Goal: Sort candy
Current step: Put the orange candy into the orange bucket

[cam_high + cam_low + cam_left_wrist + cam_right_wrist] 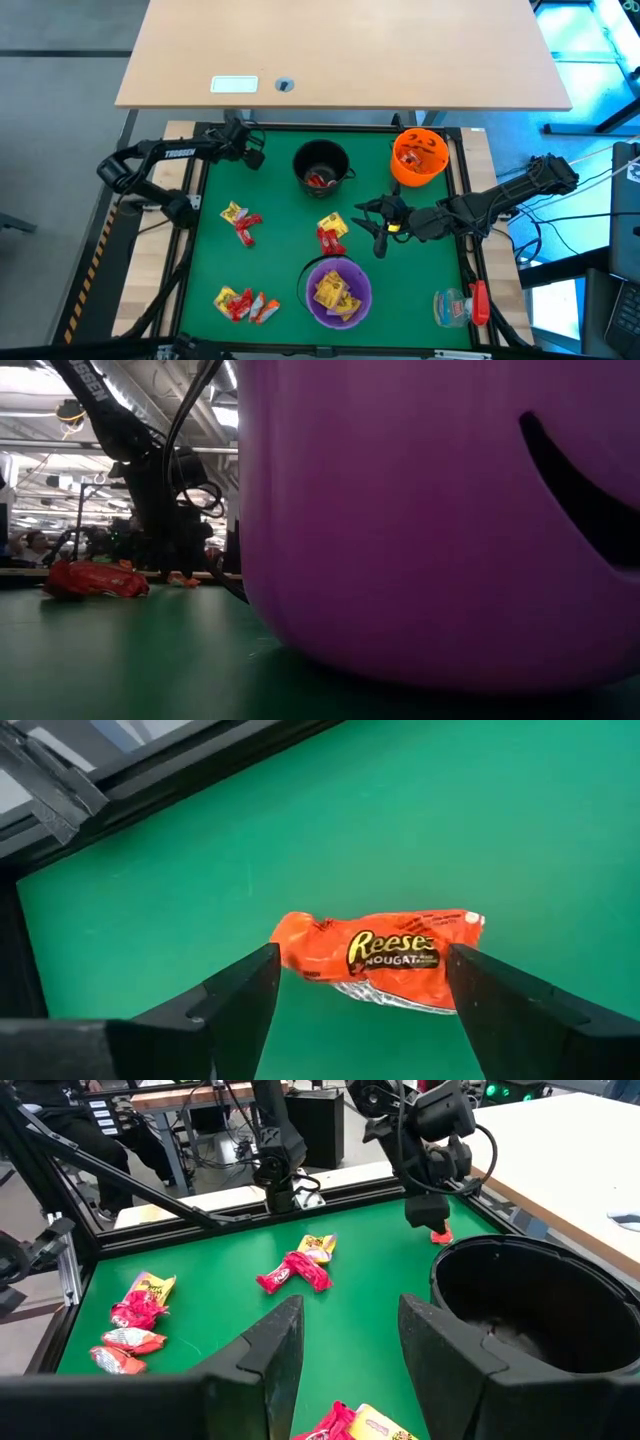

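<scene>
Green mat covers the lower middle of your overhead view. Your left gripper sits near its far-left corner, well apart from the black bowl; your right gripper hangs between the orange bowl and purple bowl, candy just beside it.

Low down, the purple bowl blocks most of your sight.

Your left wrist shows 2 fingers spread wide, an orange Reese's candy lying loose between them.

Your right wrist shows the jaws partly open, holding nothing, black bowl just ahead.
</scene>
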Robot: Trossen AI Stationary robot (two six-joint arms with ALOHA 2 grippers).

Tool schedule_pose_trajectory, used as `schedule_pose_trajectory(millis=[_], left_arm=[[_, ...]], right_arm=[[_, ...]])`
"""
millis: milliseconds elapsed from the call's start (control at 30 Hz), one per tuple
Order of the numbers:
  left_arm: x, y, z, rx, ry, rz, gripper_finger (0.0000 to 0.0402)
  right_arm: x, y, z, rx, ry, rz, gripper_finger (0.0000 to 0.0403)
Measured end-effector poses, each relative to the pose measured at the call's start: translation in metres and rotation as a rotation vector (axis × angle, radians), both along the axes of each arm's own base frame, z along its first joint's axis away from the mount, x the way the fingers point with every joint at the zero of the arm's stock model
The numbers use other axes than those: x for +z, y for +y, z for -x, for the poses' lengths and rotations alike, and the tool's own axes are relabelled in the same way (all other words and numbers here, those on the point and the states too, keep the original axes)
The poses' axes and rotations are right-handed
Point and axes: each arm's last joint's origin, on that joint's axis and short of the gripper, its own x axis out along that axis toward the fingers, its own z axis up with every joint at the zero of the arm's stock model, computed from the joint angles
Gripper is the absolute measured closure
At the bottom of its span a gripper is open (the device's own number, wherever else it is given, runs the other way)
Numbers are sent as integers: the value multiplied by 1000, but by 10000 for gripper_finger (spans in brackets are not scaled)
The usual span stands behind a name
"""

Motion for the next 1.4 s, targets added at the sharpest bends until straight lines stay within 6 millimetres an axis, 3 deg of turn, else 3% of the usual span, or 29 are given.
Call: schedule_pose_trajectory(millis=[433, 667, 933, 1033, 1200, 1400], left_arm=[[-3, 3, -2, -16, -84, 51, 180], [-3, 2, -3, -30, -102, 65, 256], [-3, 2, -3, -41, -98, 63, 380], [-1, 0, -4, -54, -99, 62, 394], [19, -11, -9, -111, -145, -2, 400], [58, -37, -11, -192, -277, -102, 401]], right_arm=[[0, 0, 0, 0, 0, 0, 242], [1, 0, 0, 0, -6, -3, 242], [1, 0, 0, -1, -7, -4, 242], [1, 0, 0, -1, -7, -4, 242], [1, 0, 0, -1, -8, -4, 242], [1, 0, 0, -3, -12, -10, 242]])
